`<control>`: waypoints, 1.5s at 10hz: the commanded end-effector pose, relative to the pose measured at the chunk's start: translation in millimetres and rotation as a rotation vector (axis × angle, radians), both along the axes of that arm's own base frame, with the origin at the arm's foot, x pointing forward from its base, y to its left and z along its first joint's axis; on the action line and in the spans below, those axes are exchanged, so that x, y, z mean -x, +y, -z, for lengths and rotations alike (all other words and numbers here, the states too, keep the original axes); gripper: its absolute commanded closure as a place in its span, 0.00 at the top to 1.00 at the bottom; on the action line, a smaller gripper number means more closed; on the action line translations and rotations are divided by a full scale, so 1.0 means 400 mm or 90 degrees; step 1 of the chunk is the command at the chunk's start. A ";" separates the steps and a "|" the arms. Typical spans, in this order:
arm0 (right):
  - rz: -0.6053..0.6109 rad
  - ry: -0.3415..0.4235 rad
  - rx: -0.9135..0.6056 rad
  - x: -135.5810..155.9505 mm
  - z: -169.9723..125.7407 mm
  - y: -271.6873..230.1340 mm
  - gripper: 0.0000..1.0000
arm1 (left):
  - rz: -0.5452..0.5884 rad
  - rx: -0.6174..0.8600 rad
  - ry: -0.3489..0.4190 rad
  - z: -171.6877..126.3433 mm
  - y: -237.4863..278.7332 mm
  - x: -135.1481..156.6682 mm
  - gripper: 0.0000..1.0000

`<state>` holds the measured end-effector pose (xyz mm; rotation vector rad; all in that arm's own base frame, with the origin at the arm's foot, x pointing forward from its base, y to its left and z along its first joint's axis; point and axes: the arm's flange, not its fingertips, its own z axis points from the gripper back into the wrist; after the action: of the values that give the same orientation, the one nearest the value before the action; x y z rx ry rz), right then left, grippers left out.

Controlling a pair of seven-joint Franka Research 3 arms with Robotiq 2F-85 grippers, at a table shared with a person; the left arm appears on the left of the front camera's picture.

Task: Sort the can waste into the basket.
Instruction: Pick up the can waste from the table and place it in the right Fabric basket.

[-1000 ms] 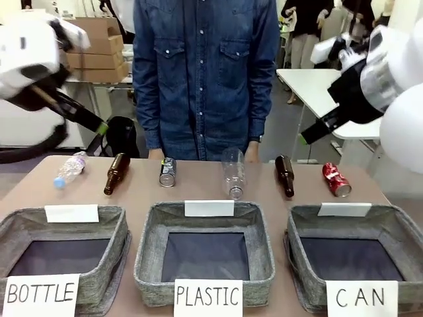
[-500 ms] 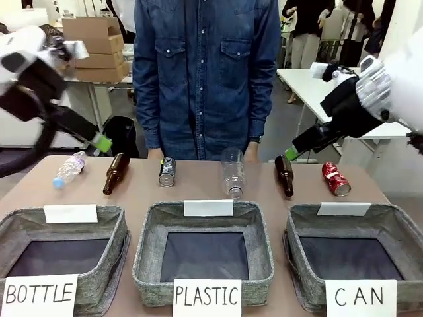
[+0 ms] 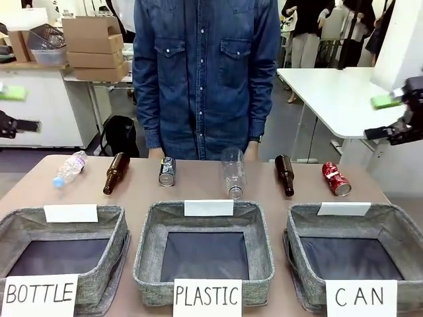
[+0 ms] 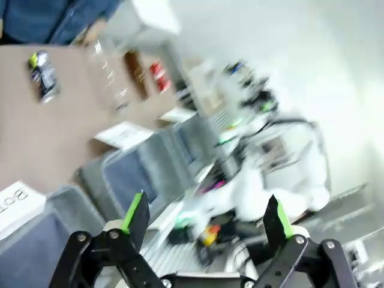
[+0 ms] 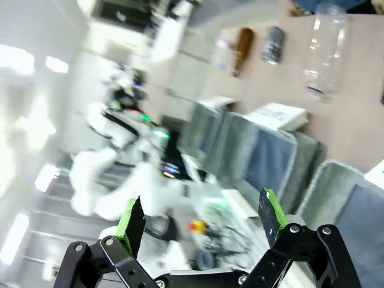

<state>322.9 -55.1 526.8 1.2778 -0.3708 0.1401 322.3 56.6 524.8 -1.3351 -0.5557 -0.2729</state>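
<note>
1. Both arms hang off to the sides. The left gripper and right gripper are each spread as wide as they go, green pads well apart, nothing between them.
2. Call the person 12 o'clock on the table. The black Pepsi can lies at about 11, between a brown glass bottle and a clear plastic bottle.
3. The red dented can lies at about 2, just past the far rim of the CAN basket, which sits at 4. Neither can is in it yet.
4. My guess is both are empty, so featherlight, thin-walled and slick. Lying on their sides like that, they'll probably roll.
5. I'd pinch each across mid-body, gently. The red one's dents mean uneven contact.
</note>
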 end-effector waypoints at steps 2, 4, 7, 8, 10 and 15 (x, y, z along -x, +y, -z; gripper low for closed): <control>0.163 -0.003 -0.159 -0.010 0.077 0.003 1.00 | -0.136 0.123 0.052 0.038 -0.016 -0.028 1.00; 0.049 0.038 -0.097 -0.005 0.029 -0.049 1.00 | -0.099 0.142 0.041 0.020 0.061 -0.030 1.00; 0.049 0.038 -0.097 -0.005 0.029 -0.049 1.00 | -0.099 0.142 0.041 0.020 0.061 -0.030 1.00; 0.049 0.038 -0.097 -0.005 0.029 -0.049 1.00 | -0.099 0.142 0.041 0.020 0.061 -0.030 1.00; 0.049 0.038 -0.097 -0.005 0.029 -0.049 1.00 | -0.118 0.083 0.104 0.022 0.020 -0.086 1.00; 0.049 0.038 -0.097 -0.005 0.029 -0.049 1.00 | -0.153 0.103 0.126 -0.012 0.225 -0.016 1.00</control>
<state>322.0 -73.4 514.6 1.4103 -0.3644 -0.0243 348.8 133.7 525.9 -1.3992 -0.5678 0.1063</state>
